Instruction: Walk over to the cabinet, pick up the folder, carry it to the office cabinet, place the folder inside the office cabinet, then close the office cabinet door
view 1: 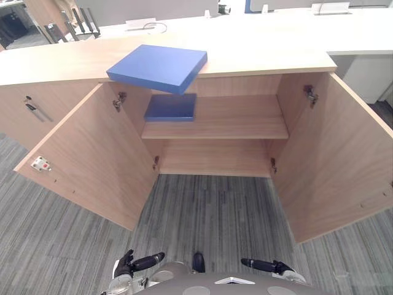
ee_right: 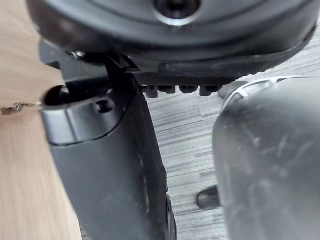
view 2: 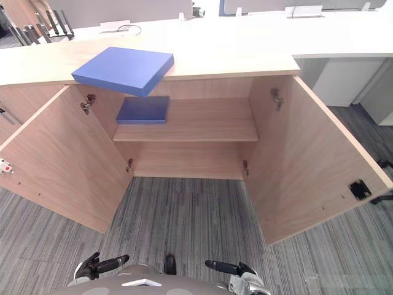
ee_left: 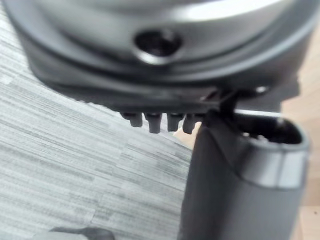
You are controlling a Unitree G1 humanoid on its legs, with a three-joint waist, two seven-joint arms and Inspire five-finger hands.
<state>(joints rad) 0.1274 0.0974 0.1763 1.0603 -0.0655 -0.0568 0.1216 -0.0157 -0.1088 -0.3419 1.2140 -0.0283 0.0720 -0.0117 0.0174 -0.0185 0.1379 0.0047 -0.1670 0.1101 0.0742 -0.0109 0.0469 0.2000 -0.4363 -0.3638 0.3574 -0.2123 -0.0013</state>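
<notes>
A blue folder (view 1: pixel 158 66) lies on the wooden cabinet top (view 1: pixel 264 60), one corner jutting out over the front edge. A second blue folder (view 1: pixel 171 107) lies flat at the left end of the shelf (view 1: pixel 239 123) inside the cabinet. Both cabinet doors stand wide open, the left door (view 1: pixel 92 153) and the right door (view 1: pixel 334 153). My left hand (view 1: pixel 132 263) and right hand (view 1: pixel 267 265) hang low near my body, far from the cabinet, fingers relaxed and holding nothing. In the wrist views the left fingers (ee_left: pixel 154 121) and right fingers (ee_right: pixel 180 90) hang over carpet.
Grey striped carpet (view 1: pixel 209 209) lies between me and the cabinet. A white desk (view 1: pixel 276 27) runs behind the cabinet top. A key (view 1: pixel 29 103) hangs in the neighbouring cabinet front at left. The right door carries a black latch (view 2: pixel 359 188).
</notes>
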